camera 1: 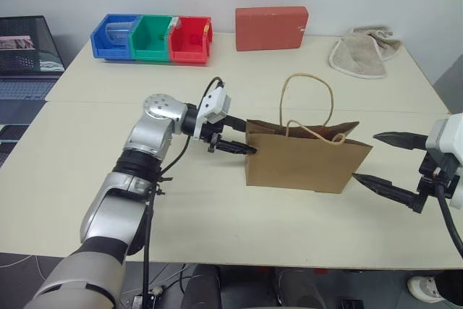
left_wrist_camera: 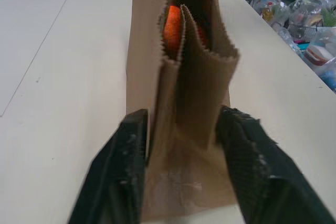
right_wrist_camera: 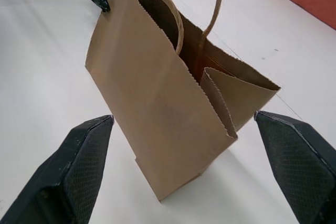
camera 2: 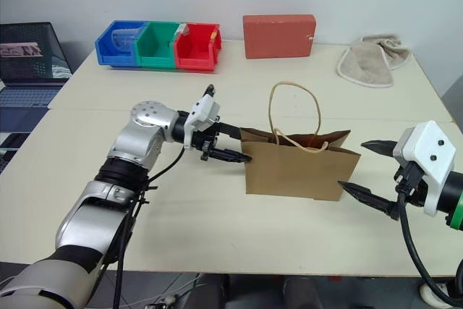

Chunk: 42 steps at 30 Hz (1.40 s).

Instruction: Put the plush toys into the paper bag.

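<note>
I see the paper bag (camera 1: 307, 163) standing upright on the pale surface (camera 1: 217, 215), roughly in the middle of the near half, its mouth open and one cord handle (camera 1: 307, 99) arching above it while the other droops over the rim. Looking along the left wrist, I can make out an orange plush toy (left_wrist_camera: 172, 24) down inside the bag, behind the folded side gusset. I cannot spot the other toy.

My left end effector (camera 1: 235, 144) is at the bag's left end; its two black fingers (left_wrist_camera: 128, 171) stand apart on either side of the narrow end panel, close to the paper, and I cannot tell whether they press it. My right end effector (camera 1: 387, 161) sits just beside the bag's right end, fingers spread wide and holding nothing, the nearer fingertip almost at the bag's lower corner.

Along the far edge I see three bins (camera 1: 152, 37), blue, green and red, on the left, a red box (camera 1: 272, 27) in the middle, and a beige cloth (camera 1: 365, 52) on the right.
</note>
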Each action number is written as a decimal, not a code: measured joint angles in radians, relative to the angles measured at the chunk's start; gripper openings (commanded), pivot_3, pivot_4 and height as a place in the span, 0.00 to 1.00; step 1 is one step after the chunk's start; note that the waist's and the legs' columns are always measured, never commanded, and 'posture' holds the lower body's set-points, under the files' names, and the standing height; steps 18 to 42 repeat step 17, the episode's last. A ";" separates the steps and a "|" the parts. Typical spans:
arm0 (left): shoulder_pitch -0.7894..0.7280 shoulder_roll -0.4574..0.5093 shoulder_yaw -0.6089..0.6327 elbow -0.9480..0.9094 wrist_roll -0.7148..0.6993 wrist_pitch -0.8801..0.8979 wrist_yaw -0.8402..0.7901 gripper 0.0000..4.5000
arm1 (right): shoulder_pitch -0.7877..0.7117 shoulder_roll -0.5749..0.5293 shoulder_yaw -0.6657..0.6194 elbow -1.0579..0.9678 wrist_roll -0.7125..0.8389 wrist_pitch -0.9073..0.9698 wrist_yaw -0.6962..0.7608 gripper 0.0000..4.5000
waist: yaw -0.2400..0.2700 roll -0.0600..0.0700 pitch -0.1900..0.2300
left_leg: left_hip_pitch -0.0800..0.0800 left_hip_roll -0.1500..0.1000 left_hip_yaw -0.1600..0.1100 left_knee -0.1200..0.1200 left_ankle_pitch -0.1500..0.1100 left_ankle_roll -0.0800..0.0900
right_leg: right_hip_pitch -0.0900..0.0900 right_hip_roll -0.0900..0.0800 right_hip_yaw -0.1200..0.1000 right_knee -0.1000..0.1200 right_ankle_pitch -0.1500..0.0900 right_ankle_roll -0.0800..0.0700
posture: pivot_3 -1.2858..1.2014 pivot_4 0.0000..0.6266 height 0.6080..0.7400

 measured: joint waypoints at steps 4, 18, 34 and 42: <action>0.146 0.164 0.061 -0.191 -0.002 0.088 0.046 0.87 | -0.003 -0.056 0.004 0.079 -0.024 -0.042 0.049 1.00 | -0.019 0.000 0.000 | 0.002 0.001 0.001 -0.002 0.000 0.000 | 0.000 0.000 0.001 0.000 0.000 0.000 | 0.52 0.24 1.00; 0.580 0.550 0.392 -0.592 -0.055 0.371 0.214 0.87 | -0.105 -0.271 0.120 0.641 -0.245 -0.437 0.379 1.00 | -0.008 0.002 0.001 | 0.002 0.001 0.003 -0.001 0.000 0.000 | 0.001 -0.001 0.001 -0.003 0.000 0.000 | 0.52 0.24 1.00; 0.580 0.550 0.392 -0.592 -0.055 0.371 0.214 0.87 | -0.105 -0.271 0.120 0.641 -0.245 -0.437 0.379 1.00 | -0.008 0.002 0.001 | 0.002 0.001 0.003 -0.001 0.000 0.000 | 0.001 -0.001 0.001 -0.003 0.000 0.000 | 0.52 0.24 1.00; 0.580 0.550 0.392 -0.592 -0.055 0.371 0.214 0.87 | -0.105 -0.271 0.120 0.641 -0.245 -0.437 0.379 1.00 | -0.008 0.002 0.001 | 0.002 0.001 0.003 -0.001 0.000 0.000 | 0.001 -0.001 0.001 -0.003 0.000 0.000 | 0.52 0.24 1.00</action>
